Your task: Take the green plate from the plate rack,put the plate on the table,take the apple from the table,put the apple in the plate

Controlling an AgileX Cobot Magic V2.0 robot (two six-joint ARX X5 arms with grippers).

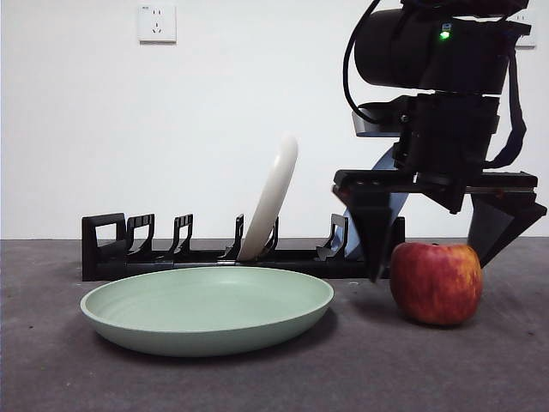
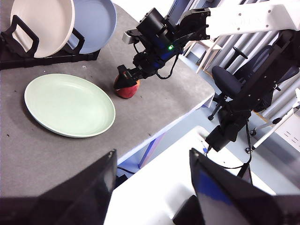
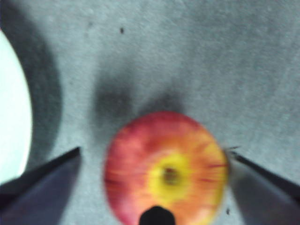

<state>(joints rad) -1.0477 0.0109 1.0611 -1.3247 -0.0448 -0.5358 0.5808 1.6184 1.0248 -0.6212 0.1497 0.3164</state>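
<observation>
Currently the green plate (image 1: 206, 309) lies flat on the table (image 1: 360, 378) before the plate rack (image 1: 111, 245), so the apple pick-up is the step in hand. Right gripper (image 1: 429, 236) hangs over the apple (image 1: 436, 282), jaws open astride it, not yet touching. Next it should descend and close; left gripper (image 2: 152, 180) waits open, well apart.

Green plate (image 1: 206, 307) lies flat on table (image 1: 51, 378); red apple (image 1: 436, 281) beside it.
</observation>
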